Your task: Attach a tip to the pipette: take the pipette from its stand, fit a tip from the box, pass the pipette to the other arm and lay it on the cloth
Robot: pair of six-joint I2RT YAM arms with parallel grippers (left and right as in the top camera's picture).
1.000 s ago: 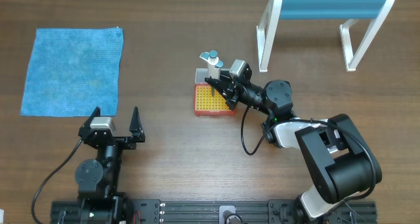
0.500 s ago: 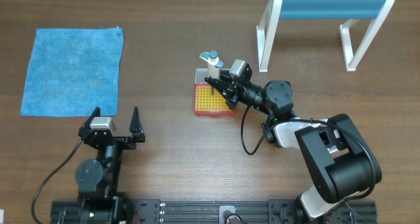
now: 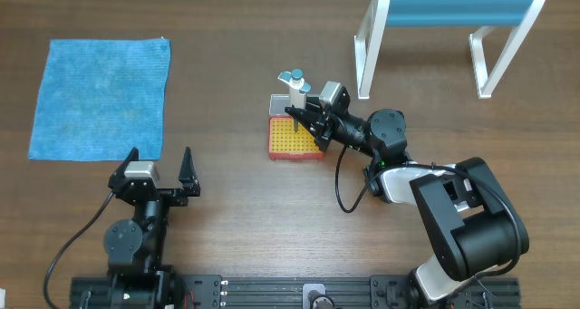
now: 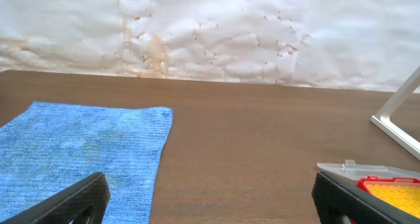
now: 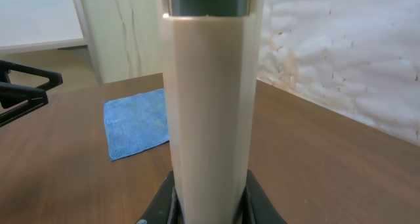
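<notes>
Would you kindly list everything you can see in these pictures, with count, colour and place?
cloth: one, blue, flat on the table's far left
box of tips: one, yellow rack in a red base, lid open, mid-table
pipette: one, white with a blue top, held close by the box of tips
stand: one, white legs with a blue bar, far right
table: one, brown wood, under everything
backdrop: one, white and crinkled, behind the table
left gripper: one, black, fingers open, near its base, just in front of the cloth
right gripper: one, black, fingers shut on the pipette
</notes>
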